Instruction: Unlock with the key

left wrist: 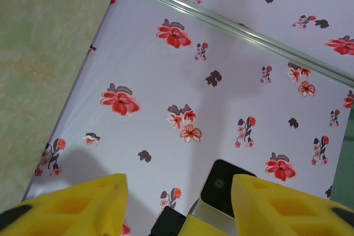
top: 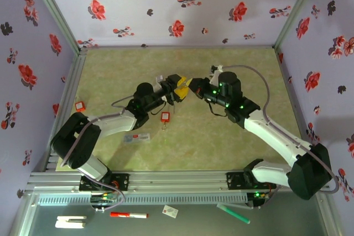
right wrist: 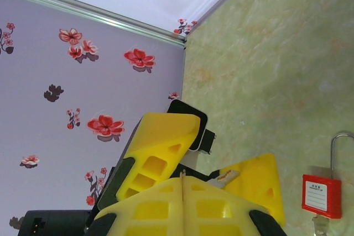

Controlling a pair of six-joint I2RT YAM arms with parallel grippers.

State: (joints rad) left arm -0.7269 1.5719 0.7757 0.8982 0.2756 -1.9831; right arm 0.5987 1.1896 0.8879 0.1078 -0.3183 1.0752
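Note:
The small grey key point(right wrist: 225, 177) juts sideways past the tips of my right gripper point(right wrist: 182, 178), whose yellow fingers are pressed together. My left gripper point(left wrist: 178, 182) stands open, and its fingers point(right wrist: 160, 136) straddle the right gripper's tips and the key. From above, the left gripper point(top: 178, 84) and right gripper point(top: 194, 87) meet tip to tip over the middle of the table. A red padlock point(top: 165, 116) with a thin metal shackle lies on the table just in front of them, and the same padlock point(right wrist: 321, 194) lies at the lower right of the right wrist view.
A second red padlock point(top: 80, 105) lies near the left wall. A small card point(top: 136, 137) lies beside the left arm. Flowered walls point(top: 177, 4) close in the green tabletop point(top: 238, 70) on three sides.

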